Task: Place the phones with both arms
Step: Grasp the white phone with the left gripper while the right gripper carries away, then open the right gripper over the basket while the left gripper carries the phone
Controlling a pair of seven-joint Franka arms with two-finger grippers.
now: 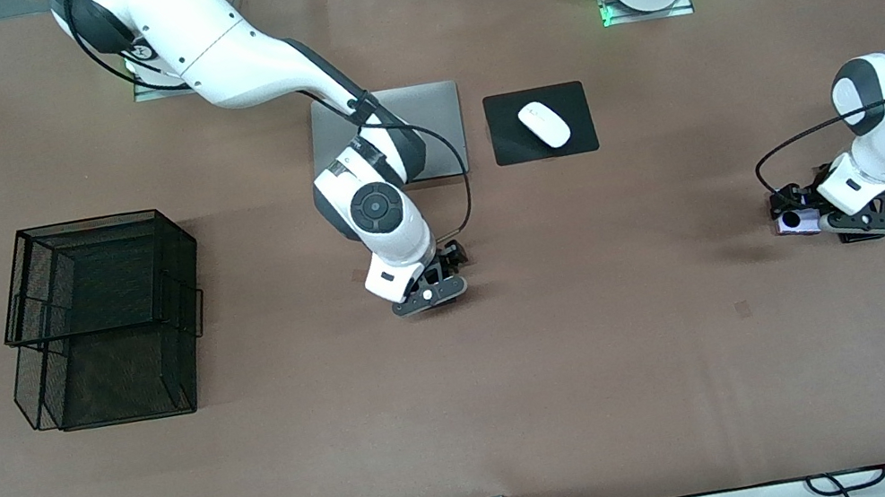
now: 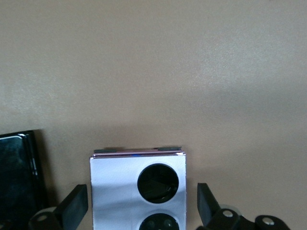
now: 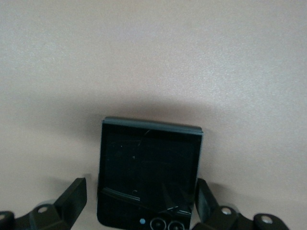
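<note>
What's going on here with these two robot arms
Both arms are down at the table, each lining up on a phone. The left gripper is open with its fingers either side of the lilac-white phone, not yet closed on it; the slim black phone lies beside it. The right gripper is open around the squarish black phone. The black mesh basket stands toward the right arm's end, apart from both.

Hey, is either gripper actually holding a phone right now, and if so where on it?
Nothing is held. The left gripper stands open astride the lilac-white phone, and the right gripper open astride the squarish black phone; gaps show beside both phones.
</note>
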